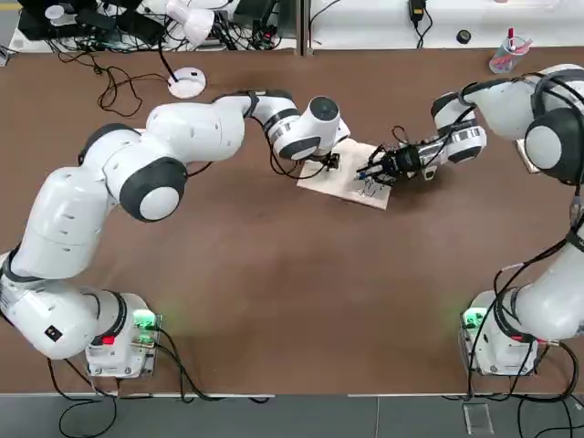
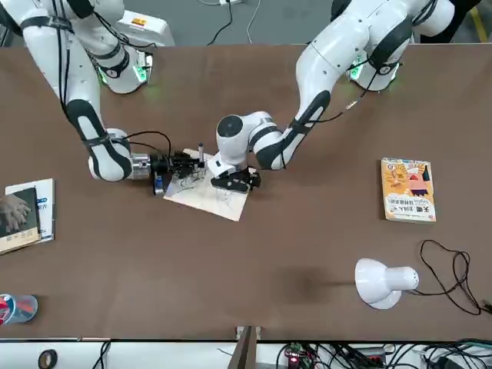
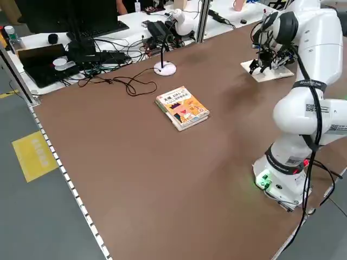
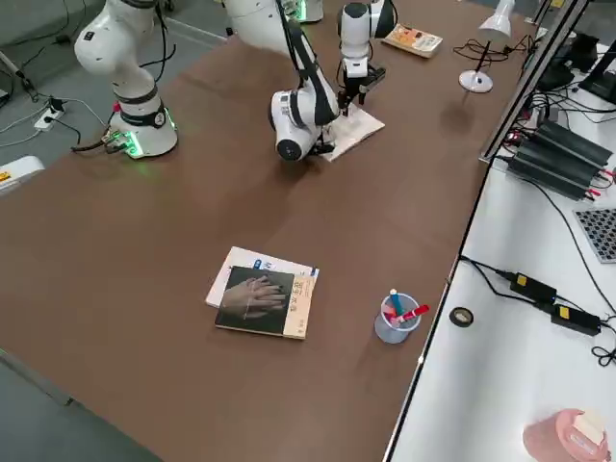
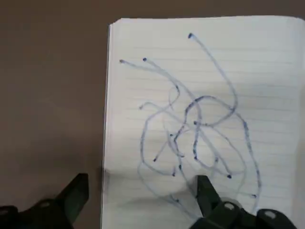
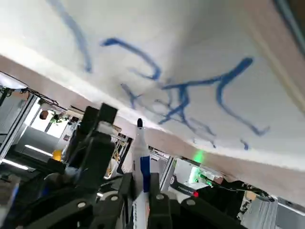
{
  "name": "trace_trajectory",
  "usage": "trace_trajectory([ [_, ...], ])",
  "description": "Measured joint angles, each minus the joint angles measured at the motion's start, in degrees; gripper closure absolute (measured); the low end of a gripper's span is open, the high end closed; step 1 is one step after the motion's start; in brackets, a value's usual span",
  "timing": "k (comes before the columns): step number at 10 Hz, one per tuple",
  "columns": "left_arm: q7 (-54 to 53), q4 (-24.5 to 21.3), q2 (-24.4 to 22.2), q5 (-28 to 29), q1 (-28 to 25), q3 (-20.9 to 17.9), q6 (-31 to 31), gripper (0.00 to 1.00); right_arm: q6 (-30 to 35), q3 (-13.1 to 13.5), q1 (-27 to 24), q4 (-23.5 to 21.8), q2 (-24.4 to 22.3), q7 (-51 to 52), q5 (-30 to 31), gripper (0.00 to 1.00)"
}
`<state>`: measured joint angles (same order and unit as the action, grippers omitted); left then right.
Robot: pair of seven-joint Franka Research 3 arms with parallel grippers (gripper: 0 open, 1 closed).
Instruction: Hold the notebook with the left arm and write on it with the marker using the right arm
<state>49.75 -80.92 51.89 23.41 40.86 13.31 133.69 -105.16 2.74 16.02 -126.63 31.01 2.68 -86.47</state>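
Notebook: the notebook (image 1: 345,175) lies open and flat near the middle of the brown table (image 1: 274,301), its white page already crossed with blue scribbles.

Left gripper: the left gripper (image 2: 234,181) presses down on the notebook's edge on the robot's left; in the left wrist view its 2 fingers (image 5: 206,191) stand apart, 1 over the page and 1 off it over the table, so it pins rather than pinches.

Right gripper: the right gripper (image 1: 388,165) comes in nearly level from the robot's right, fingers closed around the marker (image 6: 139,162).

Marker: its tip sits just at the page; from the right wrist view I cannot tell whether it touches the paper.

Key relation: the page lies straight ahead of the marker tip, between the 2 grippers; the marker's long axis runs across the right gripper's fingers, down toward the paper.

Nearer arm: both are at the notebook, on opposite edges.

Judgement: writing looks well under way; the next stroke needs the tip kept on the page, clear of the left fingers.

Elsewhere: an orange-yellow book (image 2: 408,189) lies well apart.
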Motion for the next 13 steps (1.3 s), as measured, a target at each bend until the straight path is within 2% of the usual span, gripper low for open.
trace_trajectory([
  [2,0.0,0.0,0.0,0.0,0.0,0.0,0.0,0.00,1.6,0.1,-1.9,0.7,-2.7,-1.4,5.5,0.83],
  [5,0.0,0.1,0.0,0.0,0.0,0.0,0.0,0.00,1.9,0.1,-4.7,2.2,-8.1,-2.1,18.2,0.83],
  [9,0.0,1.2,-0.1,0.0,-0.2,-0.2,0.0,0.00,1.9,0.2,-7.8,6.0,-14.5,-2.4,38.0,0.83],
  [11,0.0,1.8,-0.8,0.0,-0.7,-0.2,0.0,0.00,1.8,0.3,-9.2,8.8,-16.3,-0.9,50.0,0.83],
  [13,-0.3,2.1,-2.4,0.0,-2.1,-0.2,-0.1,0.00,1.7,0.3,-10.9,12.1,-16.9,3.2,58.8,0.83],
])
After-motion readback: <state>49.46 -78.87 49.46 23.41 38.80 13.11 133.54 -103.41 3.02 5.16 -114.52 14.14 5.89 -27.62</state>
